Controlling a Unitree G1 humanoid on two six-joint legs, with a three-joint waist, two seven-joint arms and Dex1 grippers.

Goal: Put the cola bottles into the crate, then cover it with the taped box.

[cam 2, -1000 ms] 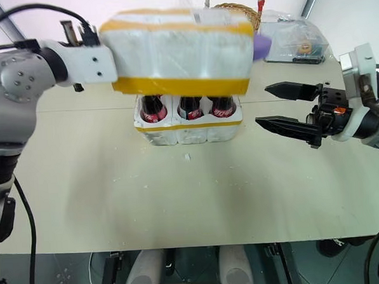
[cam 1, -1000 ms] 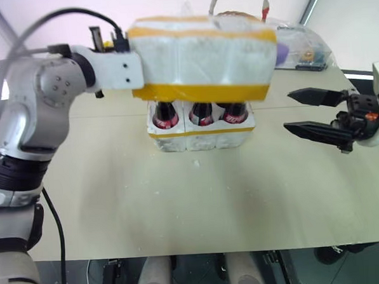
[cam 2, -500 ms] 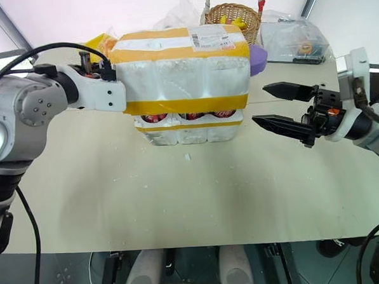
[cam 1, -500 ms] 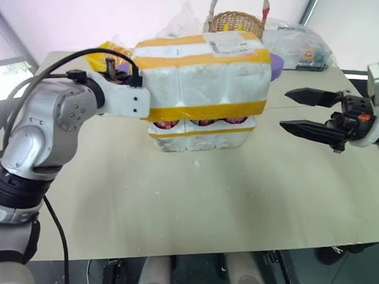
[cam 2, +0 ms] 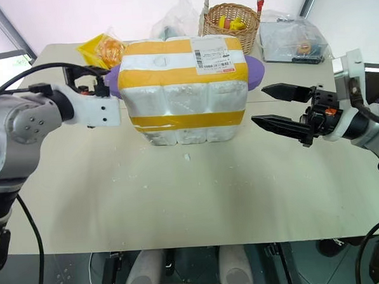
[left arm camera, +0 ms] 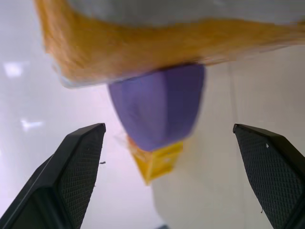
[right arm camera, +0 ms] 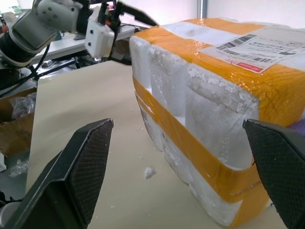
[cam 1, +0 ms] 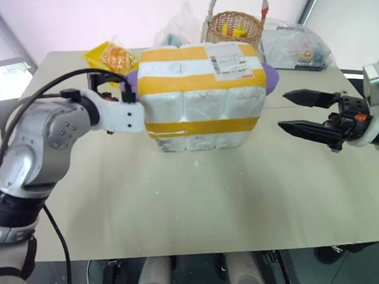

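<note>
The taped box [cam 1: 201, 90], white foam with yellow bands and a shipping label on top, sits down over the crate at the middle of the table. Only the crate's white lower edge [cam 1: 202, 142] shows under the box's bottom band. The cola bottles are hidden inside. My left gripper [left arm camera: 167, 127] is open at the box's left end, its fingers spread wide with nothing pinched between them. My right gripper [cam 1: 281, 110] hangs open to the right of the box, a short gap away, pointing at its right end.
A purple object [cam 2: 256, 72] sticks out from behind the box on both sides. A wicker basket [cam 1: 231, 28], a yellow packet [cam 1: 109, 57] and a clear plastic container [cam 1: 296, 47] stand along the far edge. Foam crumbs [cam 1: 195, 162] lie in front of the box.
The box has come down from above the bottles onto the crate, hiding them. My left gripper has opened and let go of the box, sinking with it. The right arm kept still.
</note>
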